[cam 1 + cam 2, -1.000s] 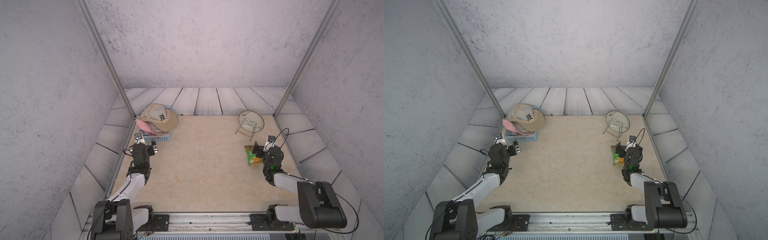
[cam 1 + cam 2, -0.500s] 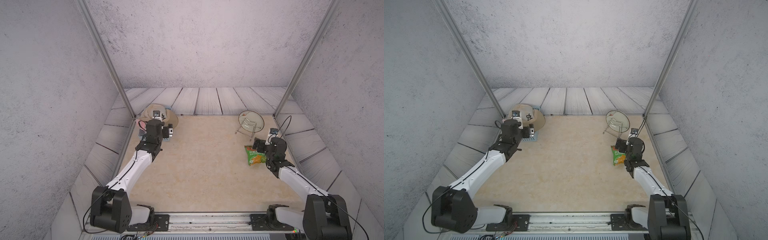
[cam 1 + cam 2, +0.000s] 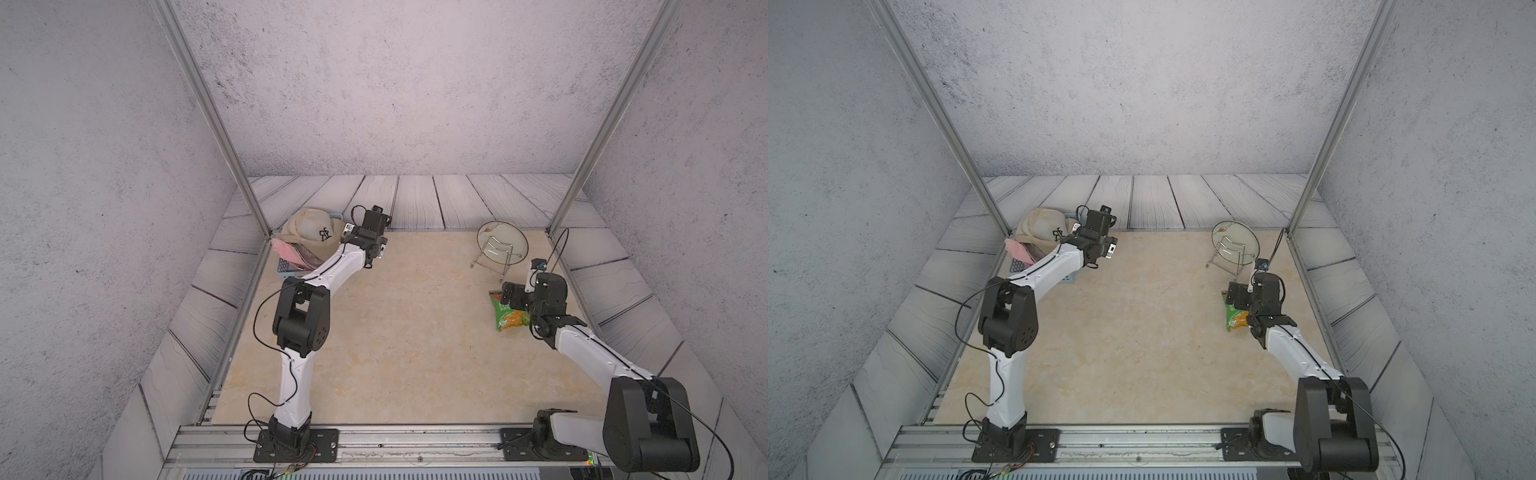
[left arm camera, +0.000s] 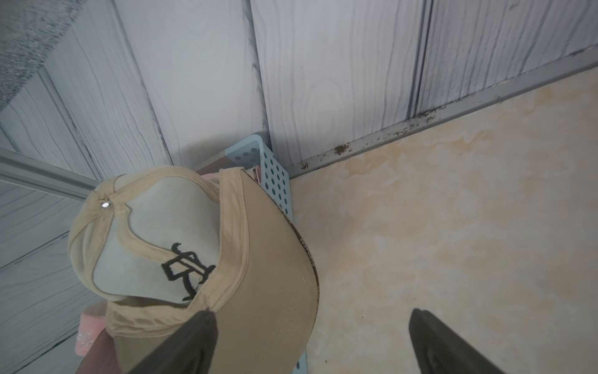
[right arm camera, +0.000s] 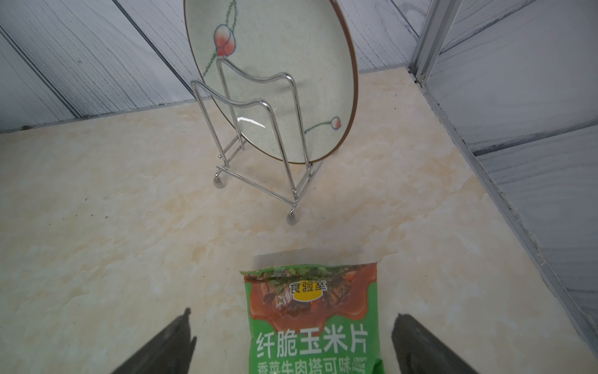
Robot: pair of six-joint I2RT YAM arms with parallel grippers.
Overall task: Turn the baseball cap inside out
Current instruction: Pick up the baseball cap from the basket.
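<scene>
Dial = desk as seen in the top views, 12 at the far wall. At 10–11 o'clock: tan baseball cap with black embroidered logo sits crown-up on a pale blue perforated plastic basket, stacked over a pink fabric piece, brim pointing to about 4 o'clock. It's perched on a pile, so expect it to slide or drag the pink item along if only nudged. The crown shows pale panels with tan taped seams in the left wrist view, possibly lining side out, can't confirm. Left end effector hangs just beside the cap on its 3 o'clock side, jaws spread wide and empty, one fingertip over the brim edge, so I read this as lining up for a brim grasp; contact not clear. Mid beige marble-look desk is free, a likely work spot for the flip. At 2 o'clock: round floral ceramic plate leaning in a chrome wire rack. At 3 o'clock: green snack bag lying flat. Right end effector hovers above it, also released and empty, probably parked until the cap arrives.
</scene>
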